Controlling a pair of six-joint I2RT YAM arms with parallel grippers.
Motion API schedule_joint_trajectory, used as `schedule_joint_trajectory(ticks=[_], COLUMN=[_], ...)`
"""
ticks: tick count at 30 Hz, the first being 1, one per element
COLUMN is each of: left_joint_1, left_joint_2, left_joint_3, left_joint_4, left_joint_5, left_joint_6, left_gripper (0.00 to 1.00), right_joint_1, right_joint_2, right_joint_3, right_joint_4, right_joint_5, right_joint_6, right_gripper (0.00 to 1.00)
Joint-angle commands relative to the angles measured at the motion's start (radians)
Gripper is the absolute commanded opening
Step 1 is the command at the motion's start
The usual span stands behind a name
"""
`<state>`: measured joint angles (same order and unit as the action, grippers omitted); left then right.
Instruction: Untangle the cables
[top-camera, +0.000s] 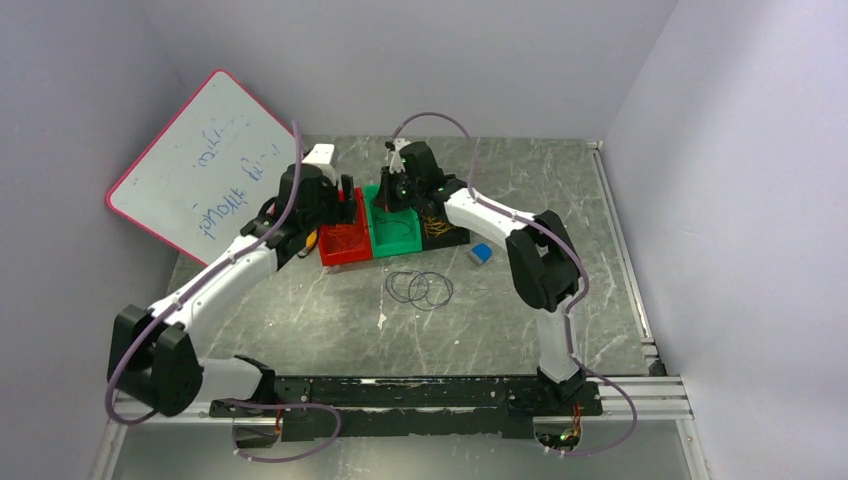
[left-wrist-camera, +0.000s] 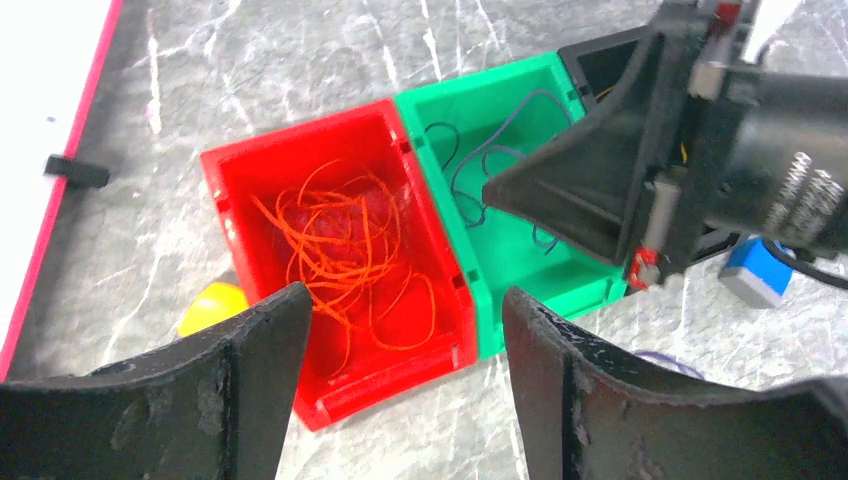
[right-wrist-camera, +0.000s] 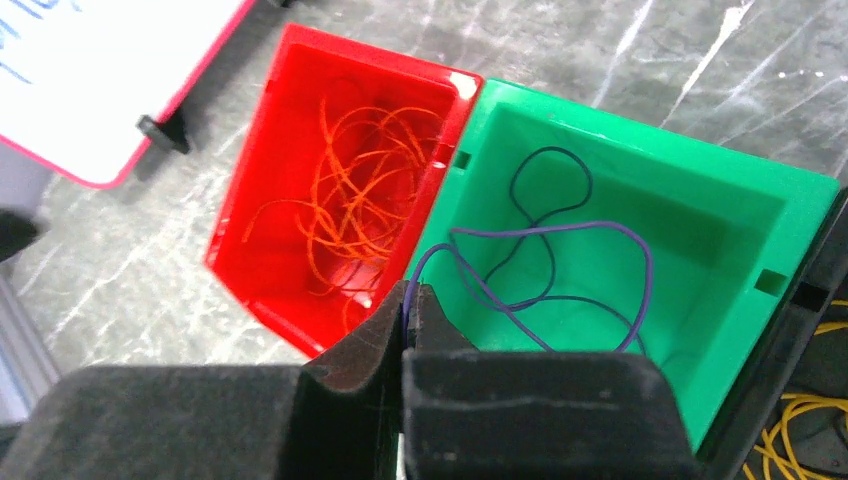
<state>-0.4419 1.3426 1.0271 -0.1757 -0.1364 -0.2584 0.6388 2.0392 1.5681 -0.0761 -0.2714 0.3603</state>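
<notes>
The orange cables (left-wrist-camera: 345, 245) lie as a loose tangle in the red bin (left-wrist-camera: 225, 190), straight below the left tool (left-wrist-camera: 405, 315). Its fingers stand wide apart with nothing between them. The purple cable (right-wrist-camera: 560, 270) sprawls in open loops on the floor of the green bin (right-wrist-camera: 790, 210). One part of it runs up into the right tool (right-wrist-camera: 410, 300), which is pinched shut on that strand above the bin's far left corner. On the far side of the green bin from the left tool, yellow cables (right-wrist-camera: 805, 432) sit in a black bin (right-wrist-camera: 800, 340). Nearer the arm bases than either tool, a few dark loops (top-camera: 420, 289) lie overlapping on the bare counter (top-camera: 300, 330), outside any bin.

The task looks well along, with orange, purple and yellow each in a bin of their own. The purple strand has yet to be let go. The dark loops on the counter seem to be what is left, though whether they are linked or merely lying across each other cannot be told. A small blue block (top-camera: 481, 253) lies on the counter beside the black bin, to the right tool's outer side.
</notes>
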Motion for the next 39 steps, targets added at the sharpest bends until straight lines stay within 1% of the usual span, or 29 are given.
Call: schedule_joint_trajectory(ticks=[1, 3, 4, 9, 11, 15, 21, 25, 33, 36, 39], left_joint_1=[0.006, 0.009, 0.010, 0.017, 0.017, 0.019, 0.019, 0.019, 0.019, 0.019, 0.019], left_joint_2=[-0.132, -0.182, -0.194, -0.159, -0.143, -0.152, -0.138, -0.137, -0.113, -0.107, -0.103], left_joint_3=[-0.113, -0.148, -0.149, -0.065, -0.043, -0.057, -0.049, -0.057, -0.058, -0.059, -0.060], left_joint_4=[0.152, 0.189, 0.180, 0.021, -0.012, 0.003, -0.017, -0.006, 0.004, 0.002, 0.001], left_joint_5=[-0.073, -0.070, -0.069, -0.099, -0.098, -0.060, -0.059, -0.042, -0.008, -0.002, 0.007], left_joint_6=[0.003, 0.010, 0.015, 0.026, 0.022, 0.010, -0.010, -0.017, -0.025, -0.023, -0.022], left_gripper=[0.76, 0.78, 0.78, 0.80, 0.80, 0.80, 0.80, 0.79, 0.79, 0.79, 0.78], right_joint_1=[0.006, 0.006, 0.007, 0.015, 0.020, 0.029, 0.031, 0.032, 0.032, 0.032, 0.032], right_joint_2=[0.065, 0.082, 0.093, 0.139, 0.158, 0.166, 0.116, 0.064, -0.014, -0.059, -0.099], right_joint_3=[0.053, 0.065, 0.072, 0.112, 0.129, 0.139, 0.123, 0.119, 0.083, 0.067, 0.027], right_joint_4=[-0.059, -0.075, -0.087, -0.130, -0.147, -0.156, -0.140, -0.151, -0.200, -0.218, -0.203], right_joint_5=[0.087, 0.113, 0.124, 0.166, 0.172, 0.178, 0.178, 0.195, 0.310, 0.340, 0.347], right_joint_6=[-0.022, -0.028, -0.032, -0.045, -0.052, -0.068, -0.086, -0.100, -0.138, -0.152, -0.164], right_gripper=[0.00, 0.00, 0.00, 0.00, 0.00, 0.11, 0.26, 0.32, 0.41, 0.47, 0.48])
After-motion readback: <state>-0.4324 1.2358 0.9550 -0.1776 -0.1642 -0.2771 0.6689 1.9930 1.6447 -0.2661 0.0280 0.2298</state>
